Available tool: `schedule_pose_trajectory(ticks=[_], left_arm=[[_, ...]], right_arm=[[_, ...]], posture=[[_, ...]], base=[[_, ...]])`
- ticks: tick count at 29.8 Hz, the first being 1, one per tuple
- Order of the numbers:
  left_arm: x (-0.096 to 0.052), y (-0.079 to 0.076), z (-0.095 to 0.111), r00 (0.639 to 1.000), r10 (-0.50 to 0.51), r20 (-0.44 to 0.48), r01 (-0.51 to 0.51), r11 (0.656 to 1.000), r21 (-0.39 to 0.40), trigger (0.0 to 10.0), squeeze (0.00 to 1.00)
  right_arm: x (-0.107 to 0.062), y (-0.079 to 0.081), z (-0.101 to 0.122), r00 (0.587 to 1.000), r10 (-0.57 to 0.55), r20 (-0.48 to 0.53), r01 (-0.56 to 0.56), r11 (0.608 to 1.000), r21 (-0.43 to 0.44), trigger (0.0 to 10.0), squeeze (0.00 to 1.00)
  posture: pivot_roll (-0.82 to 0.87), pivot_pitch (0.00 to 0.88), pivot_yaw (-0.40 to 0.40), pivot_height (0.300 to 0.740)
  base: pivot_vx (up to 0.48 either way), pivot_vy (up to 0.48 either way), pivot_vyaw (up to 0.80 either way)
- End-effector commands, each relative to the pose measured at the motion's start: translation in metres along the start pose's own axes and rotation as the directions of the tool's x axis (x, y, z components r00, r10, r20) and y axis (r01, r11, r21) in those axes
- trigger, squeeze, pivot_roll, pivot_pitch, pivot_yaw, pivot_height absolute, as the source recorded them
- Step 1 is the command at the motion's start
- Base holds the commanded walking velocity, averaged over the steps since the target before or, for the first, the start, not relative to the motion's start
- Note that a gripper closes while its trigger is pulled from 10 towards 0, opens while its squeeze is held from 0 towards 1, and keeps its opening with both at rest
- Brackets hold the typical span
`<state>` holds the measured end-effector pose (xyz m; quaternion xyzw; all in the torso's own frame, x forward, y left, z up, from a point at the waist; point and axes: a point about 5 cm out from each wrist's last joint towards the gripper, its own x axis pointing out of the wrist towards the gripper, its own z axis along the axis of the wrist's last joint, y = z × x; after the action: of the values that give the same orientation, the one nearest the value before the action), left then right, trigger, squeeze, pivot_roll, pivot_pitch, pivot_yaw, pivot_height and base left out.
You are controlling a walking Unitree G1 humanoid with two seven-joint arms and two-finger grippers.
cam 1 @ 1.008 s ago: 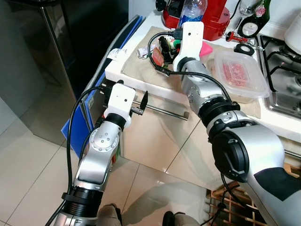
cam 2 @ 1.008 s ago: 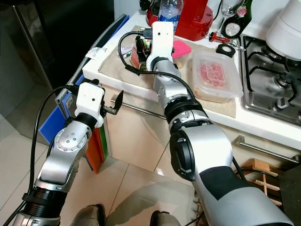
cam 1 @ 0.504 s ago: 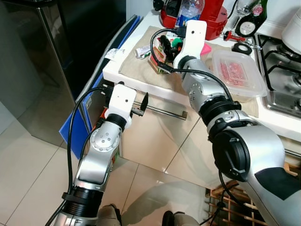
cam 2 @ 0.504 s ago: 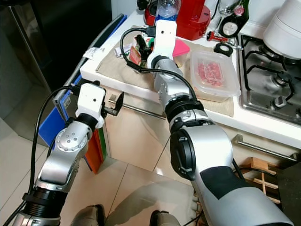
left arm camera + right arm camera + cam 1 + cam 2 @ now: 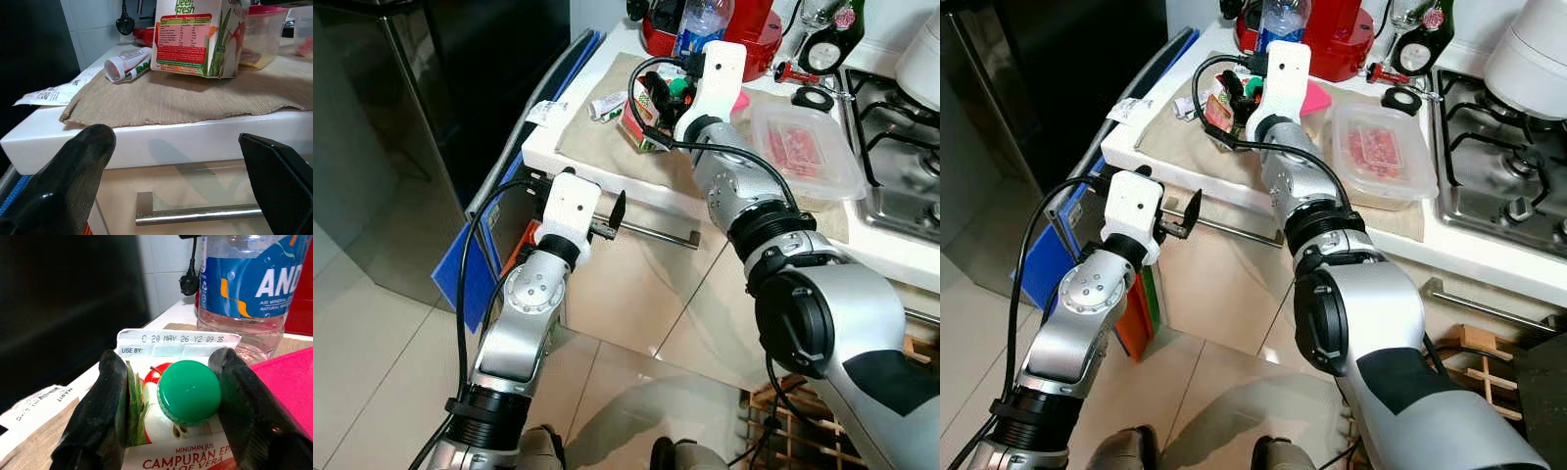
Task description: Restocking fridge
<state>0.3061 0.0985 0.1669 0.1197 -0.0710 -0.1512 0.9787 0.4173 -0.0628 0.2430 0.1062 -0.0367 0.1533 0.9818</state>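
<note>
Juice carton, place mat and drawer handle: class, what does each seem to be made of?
Juice carton: printed coated paperboard, judging by its folded, date-stamped top seam; cap glossy green plastic.
Place mat: coarse woven fibre, possibly jute, matte beige.
Drawer handle: brushed metal, dull sheen.

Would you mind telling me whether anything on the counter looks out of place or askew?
A crumpled receipt hangs over the counter's left edge, and a small tube lies on its side on the woven mat. Nothing looks spilled. The juice carton stands upright between the right end effector's fingers.
</note>
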Motion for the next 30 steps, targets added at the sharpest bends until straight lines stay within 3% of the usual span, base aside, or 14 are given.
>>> schedule_pose_trajectory(ticks=[1,12,17,24,26,30], left_arm=[[0.002,-0.007,0.000,0.999,-0.033,0.000,0.033,0.999,0.002,10.0,0.00],[0.005,-0.008,0.001,0.999,-0.034,0.008,0.034,0.999,0.003,10.0,0.00],[0.006,-0.008,0.001,0.999,-0.031,0.010,0.031,1.000,0.002,10.0,0.00],[0.006,-0.005,-0.007,0.999,0.004,-0.035,-0.004,1.000,0.013,10.0,0.00],[0.004,0.001,-0.014,0.997,0.039,-0.067,-0.039,0.999,0.003,10.0,0.00],[0.001,0.005,-0.017,0.996,0.047,-0.076,-0.048,0.999,-0.014,10.0,0.00]], right_arm=[[-0.006,0.000,-0.031,0.992,0.013,-0.122,-0.004,0.998,0.068,0.0,0.00],[0.003,0.003,0.022,0.994,0.060,0.091,-0.065,0.996,0.054,0.0,0.00],[0.003,0.000,0.032,0.988,0.066,0.137,-0.069,0.998,0.015,0.0,0.00],[-0.004,-0.022,0.053,0.967,0.043,0.250,-0.002,0.987,-0.161,0.0,0.00],[-0.011,-0.036,0.058,0.951,0.014,0.308,0.070,0.963,-0.260,0.0,0.00],[-0.024,-0.049,0.064,0.921,0.005,0.389,0.151,0.916,-0.371,0.0,0.00]], posture=[[0.16,0.143,-0.089,0.740],[0.16,0.124,-0.092,0.740],[0.15,0.121,-0.095,0.740],[0.15,0.117,-0.098,0.740],[0.14,0.114,-0.098,0.740],[0.13,0.108,-0.094,0.740]], base=[[0.000,0.000,0.00],[0.000,0.000,0.00],[0.000,0.000,0.00],[0.000,0.000,0.00],[0.000,0.000,0.00],[0.000,0.000,0.00]])
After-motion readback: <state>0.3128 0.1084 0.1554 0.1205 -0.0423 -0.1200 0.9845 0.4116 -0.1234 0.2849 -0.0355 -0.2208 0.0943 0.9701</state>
